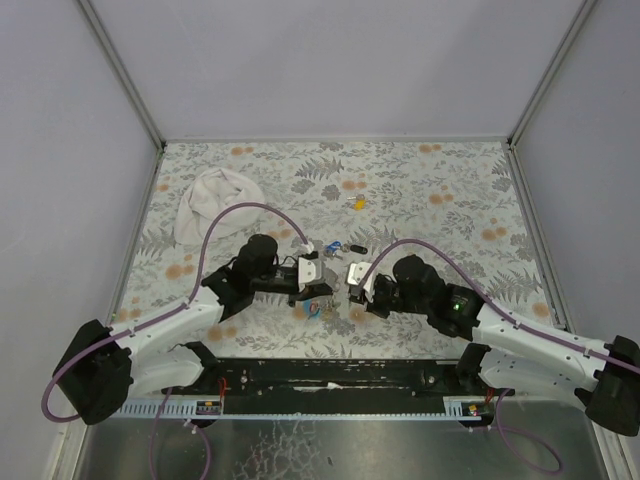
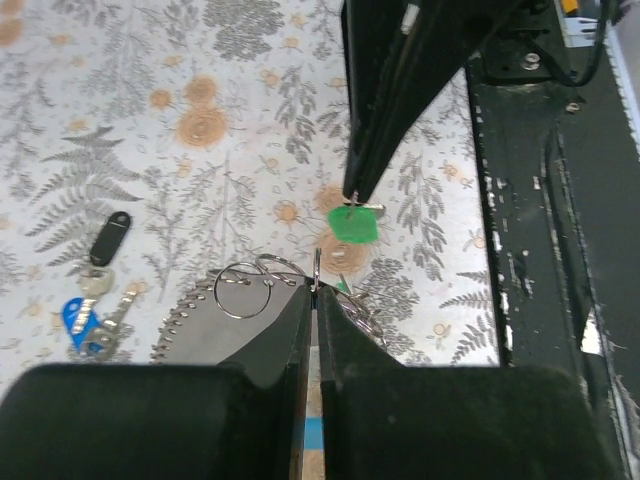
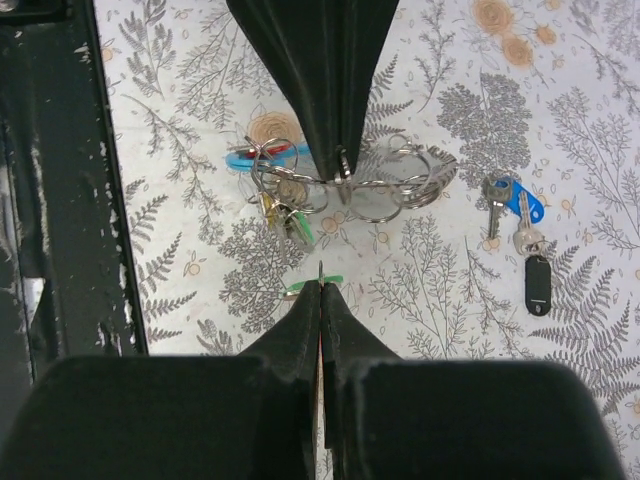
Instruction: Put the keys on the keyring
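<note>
The keyring's grey coil (image 3: 425,172) with its light-blue piece (image 3: 245,158) and metal rings hangs from my left gripper above the patterned table; it also shows in the top view (image 1: 325,308). My left gripper (image 2: 316,288) is shut on one metal ring of the keyring (image 2: 317,268). My right gripper (image 3: 321,284) is shut on the green key (image 3: 334,279), held edge-on just short of the rings; the green key also shows in the left wrist view (image 2: 352,223). The blue key (image 3: 521,205) and black key (image 3: 538,283) lie together beside the coil. The yellow key (image 1: 358,203) lies farther back.
A white cloth bundle (image 1: 215,200) lies at the back left. The black rail (image 3: 45,190) with the arm bases runs along the table's near edge. Grey walls enclose the table on three sides.
</note>
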Controlling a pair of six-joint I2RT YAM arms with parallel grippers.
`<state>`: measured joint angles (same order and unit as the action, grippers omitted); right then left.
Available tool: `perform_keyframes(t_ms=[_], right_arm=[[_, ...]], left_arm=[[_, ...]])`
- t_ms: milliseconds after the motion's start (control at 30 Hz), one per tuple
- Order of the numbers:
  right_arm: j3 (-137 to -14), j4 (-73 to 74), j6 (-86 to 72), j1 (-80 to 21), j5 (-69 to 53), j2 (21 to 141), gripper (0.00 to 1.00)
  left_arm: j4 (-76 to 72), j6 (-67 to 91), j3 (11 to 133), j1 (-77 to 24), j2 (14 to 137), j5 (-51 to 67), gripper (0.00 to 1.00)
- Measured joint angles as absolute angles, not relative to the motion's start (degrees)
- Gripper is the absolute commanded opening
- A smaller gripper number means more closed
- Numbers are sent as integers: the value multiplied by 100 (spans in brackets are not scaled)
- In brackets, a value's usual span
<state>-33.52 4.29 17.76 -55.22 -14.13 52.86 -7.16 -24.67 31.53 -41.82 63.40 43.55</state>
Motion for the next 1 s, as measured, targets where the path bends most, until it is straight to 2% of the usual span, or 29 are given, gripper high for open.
perform_keyframes(t_ms=[500,700,1000], right_arm=[[-2687,-694,1745,-5524,-1022,4871,0],[-2615,-923,1855,-5524,-1247,4637,0],[-2550,-943,2023,-5533,-1474,4602,0]], left_arm=[[467,-3225,3793,-4993,5889,2757,0],[607,-3269,3793,-5415,5787,2366,0],[650,-3288,3793,-5509,5787,2043,0]])
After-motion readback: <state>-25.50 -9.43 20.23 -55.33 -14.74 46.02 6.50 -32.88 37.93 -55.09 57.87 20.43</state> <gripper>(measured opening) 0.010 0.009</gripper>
